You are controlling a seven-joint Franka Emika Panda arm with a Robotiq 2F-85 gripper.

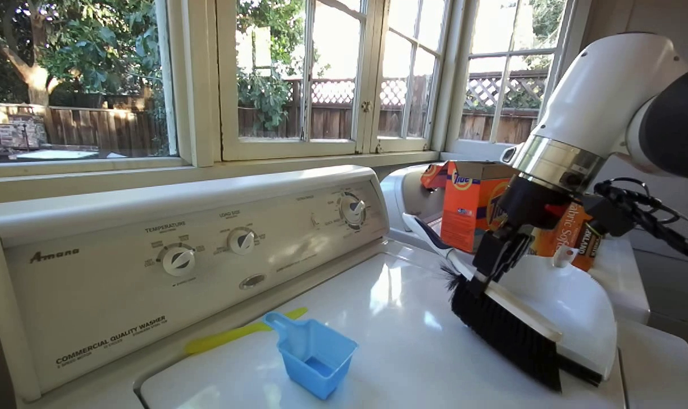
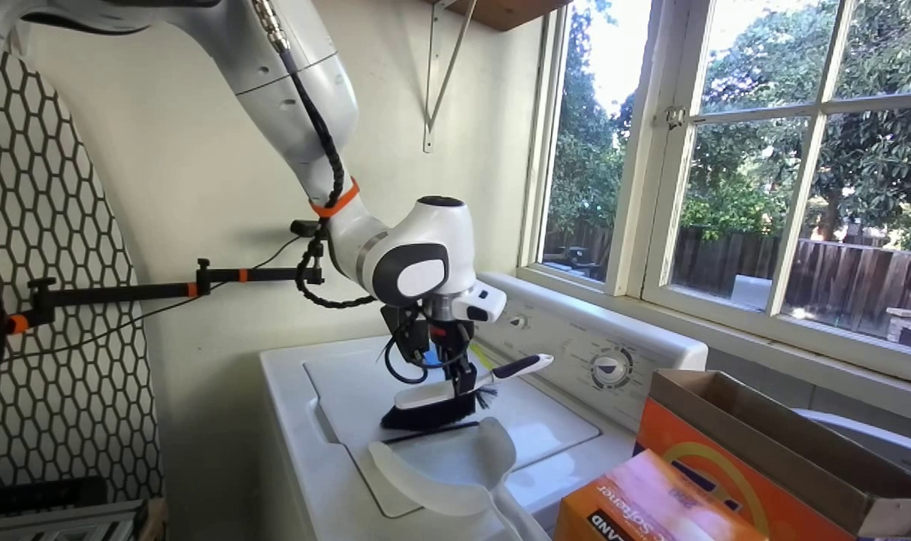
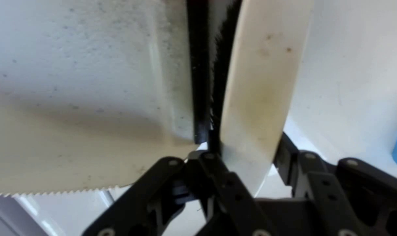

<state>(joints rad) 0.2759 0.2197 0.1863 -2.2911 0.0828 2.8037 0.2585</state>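
Note:
My gripper is shut on a white hand brush with black bristles and a dark-gripped handle, near where the handle starts. Gripper and brush also show in an exterior view. In the wrist view, the fingers stand on both sides of the brush's white back. The bristles are low over the washer lid, right beside the black lip of a white dustpan. The dustpan lies on the lid; dark specks show in the pan.
A blue scoop and a yellow-green utensil lie on the washer lid. The control panel rises along the back, below windows. An orange Tide box and a fabric softener box stand beyond the dustpan.

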